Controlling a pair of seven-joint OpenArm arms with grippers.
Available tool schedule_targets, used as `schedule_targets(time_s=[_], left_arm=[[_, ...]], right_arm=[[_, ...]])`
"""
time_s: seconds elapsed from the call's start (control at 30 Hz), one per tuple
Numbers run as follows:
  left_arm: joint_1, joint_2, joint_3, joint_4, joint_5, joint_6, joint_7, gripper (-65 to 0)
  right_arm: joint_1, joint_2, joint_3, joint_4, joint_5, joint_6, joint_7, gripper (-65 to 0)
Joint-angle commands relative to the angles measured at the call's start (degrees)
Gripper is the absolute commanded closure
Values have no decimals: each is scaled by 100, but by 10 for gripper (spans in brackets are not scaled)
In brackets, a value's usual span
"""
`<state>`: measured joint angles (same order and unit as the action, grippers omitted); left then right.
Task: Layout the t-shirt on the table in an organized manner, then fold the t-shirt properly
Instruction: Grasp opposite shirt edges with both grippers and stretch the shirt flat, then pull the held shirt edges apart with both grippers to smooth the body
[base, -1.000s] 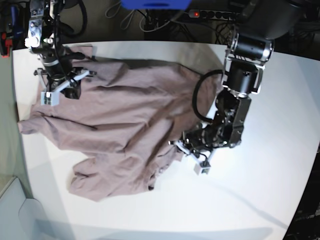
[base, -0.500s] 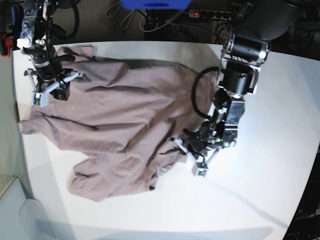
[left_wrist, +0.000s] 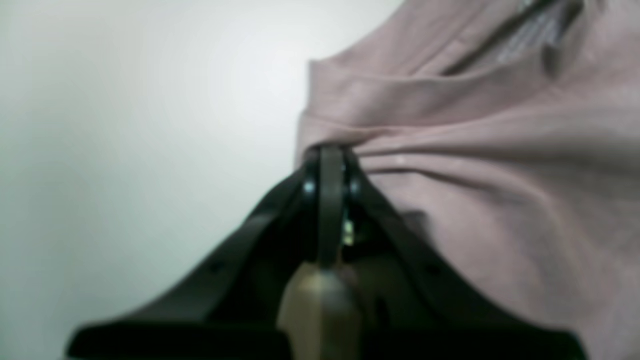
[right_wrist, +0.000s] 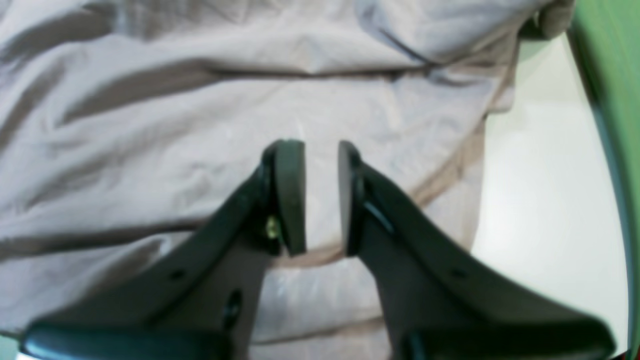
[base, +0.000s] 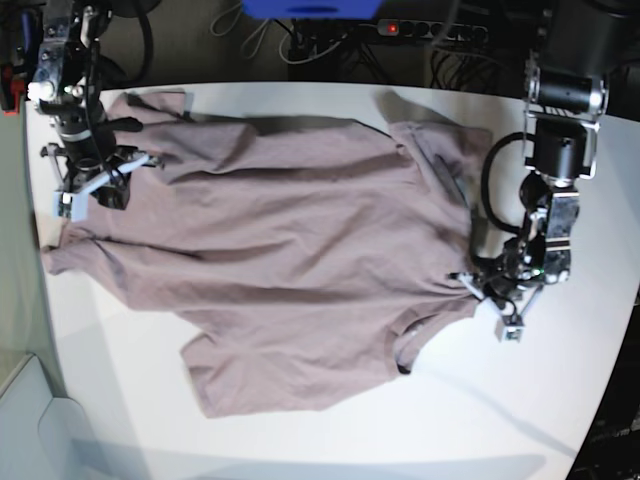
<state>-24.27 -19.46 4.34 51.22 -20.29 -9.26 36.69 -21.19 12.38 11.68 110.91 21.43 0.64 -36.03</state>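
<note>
The t-shirt (base: 280, 250) lies spread, wrinkled, across the tabletop (base: 560, 400). The left tool (left_wrist: 327, 155) is clamped on its edge fabric; the right tool (right_wrist: 321, 192) hangs above the shirt, pads slightly apart, gripping nothing.

Lies spread on the large matte white curved-edge tabletop (base: 560, 400): plain dusty mauve-pink cotton t-shirt (base: 280, 250), between both grippers. Bunches at the closed tips of the left gripper (left_wrist: 325, 155), extending ahead and rightward; bare tabletop to its left. Stretches under and ahead of the parted right gripper (right_wrist: 321, 150); bare tabletop to its right.
</note>
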Motion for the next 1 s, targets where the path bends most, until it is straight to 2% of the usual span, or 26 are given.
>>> schedule_targets(time_s=[0.0, 0.23, 0.33, 0.4, 0.53, 0.7, 0.8, 0.97], left_arm=[[-144, -177, -95, 192, -85, 42, -69, -2], [-135, -713, -148, 386, -410, 42, -69, -2], [-135, -906, -148, 421, -771, 42, -60, -2], [-83, -1012, -148, 579, -1069, 42, 169, -2], [84, -1029, -148, 1212, -1456, 42, 635, -2], [489, -915, -148, 1898, -1474, 51, 749, -2], [603, -783, -148, 2012, -1474, 51, 766, -2], [814, -783, -148, 2012, -1474, 51, 766, -2]], right_arm=[[75, 59, 23, 87, 15, 54, 170, -103], [110, 59, -39, -142, 15, 54, 170, -103], [119, 85, -232, -388, 15, 54, 170, -102], [119, 85, -320, -511, 15, 54, 179, -102], [242, 76, -496, -792, 6, 54, 179, -101], [506, 111, -496, -1469, -11, 54, 223, -100], [778, 366, -478, -2023, -20, 54, 232, -100], [1359, 832, -478, -2981, -20, 54, 232, -100]])
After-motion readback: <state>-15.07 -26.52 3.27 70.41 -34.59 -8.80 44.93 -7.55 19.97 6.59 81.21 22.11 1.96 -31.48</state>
